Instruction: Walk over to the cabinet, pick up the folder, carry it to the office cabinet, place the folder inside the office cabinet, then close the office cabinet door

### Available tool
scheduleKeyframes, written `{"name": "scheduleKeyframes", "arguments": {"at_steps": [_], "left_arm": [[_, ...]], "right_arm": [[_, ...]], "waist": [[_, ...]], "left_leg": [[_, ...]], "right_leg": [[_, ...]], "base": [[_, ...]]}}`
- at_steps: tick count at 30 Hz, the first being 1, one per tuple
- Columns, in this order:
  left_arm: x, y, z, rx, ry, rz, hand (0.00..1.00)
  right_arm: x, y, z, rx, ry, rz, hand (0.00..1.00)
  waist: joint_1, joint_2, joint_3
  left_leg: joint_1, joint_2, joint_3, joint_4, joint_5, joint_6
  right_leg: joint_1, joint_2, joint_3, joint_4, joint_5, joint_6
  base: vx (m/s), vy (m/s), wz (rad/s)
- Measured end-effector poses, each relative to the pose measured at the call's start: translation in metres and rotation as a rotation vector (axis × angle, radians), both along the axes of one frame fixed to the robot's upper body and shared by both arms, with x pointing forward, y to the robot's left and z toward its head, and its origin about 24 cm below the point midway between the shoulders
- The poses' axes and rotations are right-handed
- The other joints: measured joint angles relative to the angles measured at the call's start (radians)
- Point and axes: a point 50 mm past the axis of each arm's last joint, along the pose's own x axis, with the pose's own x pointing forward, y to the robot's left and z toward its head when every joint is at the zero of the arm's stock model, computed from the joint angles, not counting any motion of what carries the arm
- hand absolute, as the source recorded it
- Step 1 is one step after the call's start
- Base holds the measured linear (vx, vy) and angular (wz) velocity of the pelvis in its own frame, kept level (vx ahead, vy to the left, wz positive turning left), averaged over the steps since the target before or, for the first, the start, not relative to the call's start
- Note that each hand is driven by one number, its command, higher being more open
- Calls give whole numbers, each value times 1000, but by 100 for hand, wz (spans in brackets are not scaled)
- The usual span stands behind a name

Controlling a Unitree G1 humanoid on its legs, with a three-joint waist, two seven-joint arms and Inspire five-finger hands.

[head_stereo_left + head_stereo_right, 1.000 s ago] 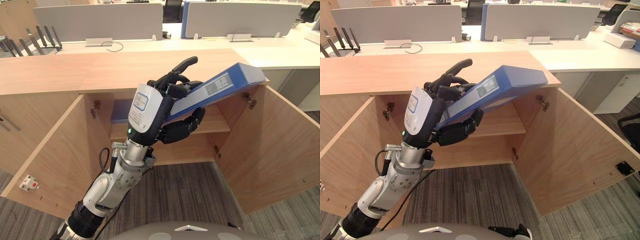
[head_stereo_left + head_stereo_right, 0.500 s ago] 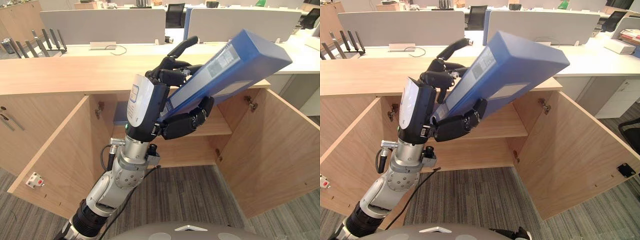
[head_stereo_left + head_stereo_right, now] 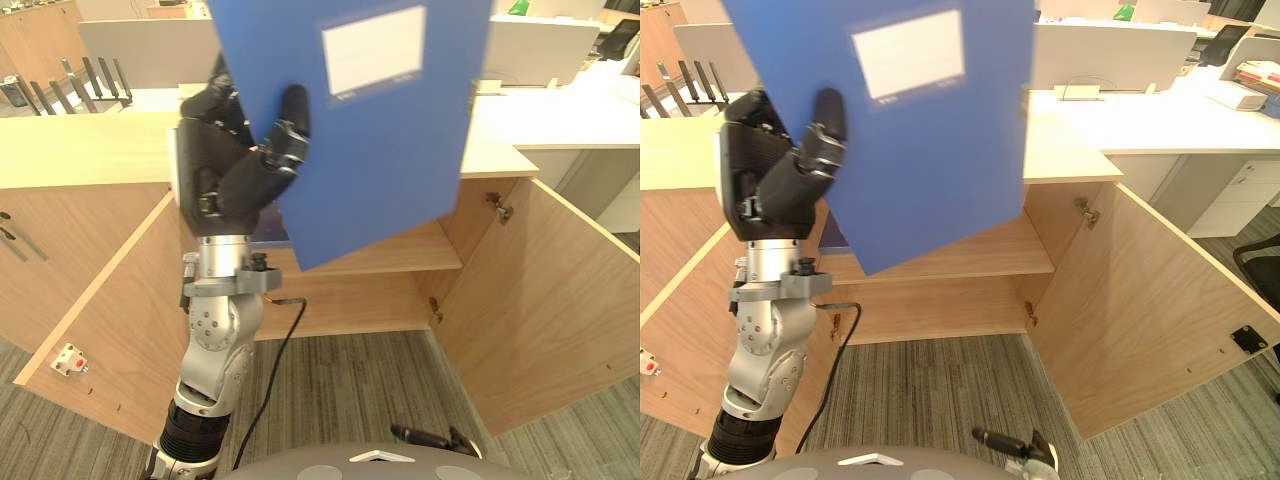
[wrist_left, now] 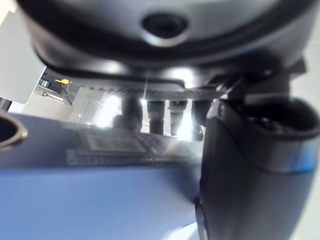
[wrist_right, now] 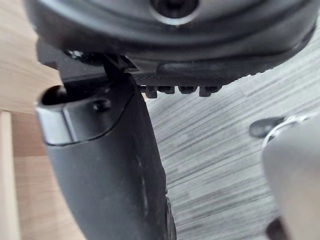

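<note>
The robot's dark left hand (image 3: 225, 170), fingers (image 4: 157, 117) and thumb pinching its 9 o'clock edge, holds the smooth, flat, rectangular, white-labelled blue folder (image 3: 390, 150) upright at 12 o'clock before the open, matte, grained light-wood cabinet (image 3: 560, 300).

No legible text; seemingly blank white label (image 3: 373, 48) on folder (image 3: 390, 160).

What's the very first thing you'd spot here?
A big flat blue folder with a white label is held up high, close to the head camera. The robot's dark left hand grips the folder's edge from the left side. Behind and below stands a light wooden cabinet with both doors wide open.
</note>
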Motion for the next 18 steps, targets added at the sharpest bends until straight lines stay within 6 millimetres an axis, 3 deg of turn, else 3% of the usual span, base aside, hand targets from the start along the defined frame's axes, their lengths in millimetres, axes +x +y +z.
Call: {"name": "scheduleKeyframes", "arguments": {"at_steps": [6, 12, 15, 18], "left_arm": [[0, 8, -4, -70, 27, -22, 0], [0, 24, -6, -143, 35, 30, 0], [-3, 33, -14, -152, 64, 72, 0], [-8, 43, -23, -180, 102, 116, 0]], "right_arm": [[43, 21, 21, 45, -216, 17, 100], [67, 21, 41, 89, -367, -59, 100], [88, 17, 68, 130, -533, -129, 100], [112, 6, 109, 164, -779, -238, 100]], "waist": [[2, 0, 0], [0, 5, 3], [0, 8, 6], [2, 11, 8]], "left_leg": [[-3, 0, -3, 0, 4, 5], [-16, 0, -1, 0, 6, 9], [-16, 0, 0, 1, 1, 1], [-16, 0, 0, 3, 0, 0]], "right_leg": [[-4, 0, -3, 8, 1, -2], [-24, -1, -2, 17, -3, -7], [-25, -1, 0, 16, -3, -7], [-25, -1, 0, 15, -3, -7]], "base": [[-3, -1, 1], [-6, 0, 0], [0, 0, 0], [0, 0, 0]]}}
